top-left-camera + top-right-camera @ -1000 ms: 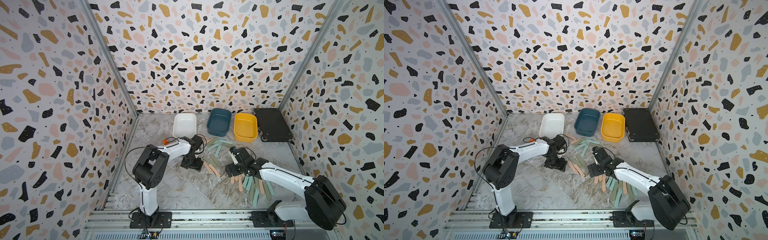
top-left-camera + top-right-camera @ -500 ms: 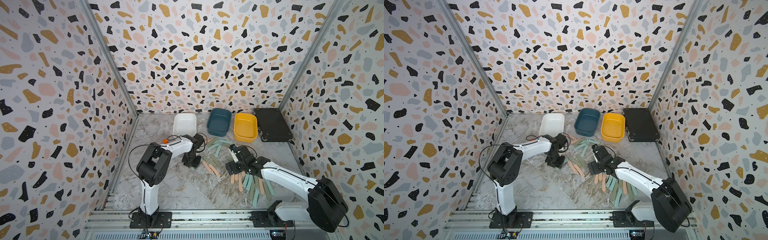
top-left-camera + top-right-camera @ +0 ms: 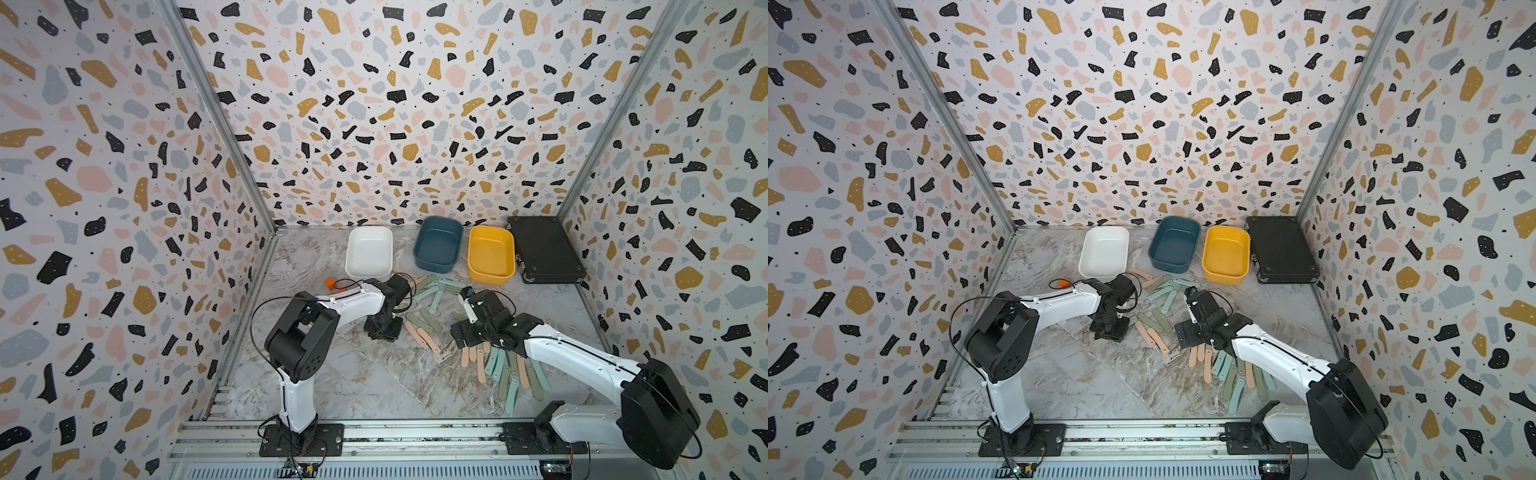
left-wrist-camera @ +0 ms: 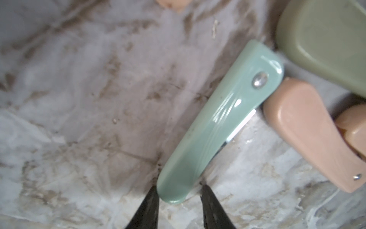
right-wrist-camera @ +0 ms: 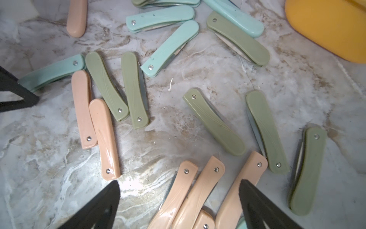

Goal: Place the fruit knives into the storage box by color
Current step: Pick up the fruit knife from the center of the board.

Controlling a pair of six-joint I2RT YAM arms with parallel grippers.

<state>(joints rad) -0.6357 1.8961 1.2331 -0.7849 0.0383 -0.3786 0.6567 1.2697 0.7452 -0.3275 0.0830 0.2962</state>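
Observation:
Several fruit knives in peach, sage and mint lie scattered on the marble floor between the arms, and more lie by the right arm. The storage box is three empty tubs at the back: white, teal and yellow. My left gripper is down at the floor. Its jaws stand narrowly on both sides of a mint knife; one finger touches its rounded end and a small gap shows at the other. The right gripper hangs wide open above a bunch of peach knives.
A flat black case lies right of the yellow tub. A small orange block sits behind the left arm. A peach knife and a sage knife lie against the mint one. Patterned walls close in three sides.
The left gripper's jaws have come in from wide apart to a narrow stance round the mint knife's end. The right arm has hardly moved and stays wide open.

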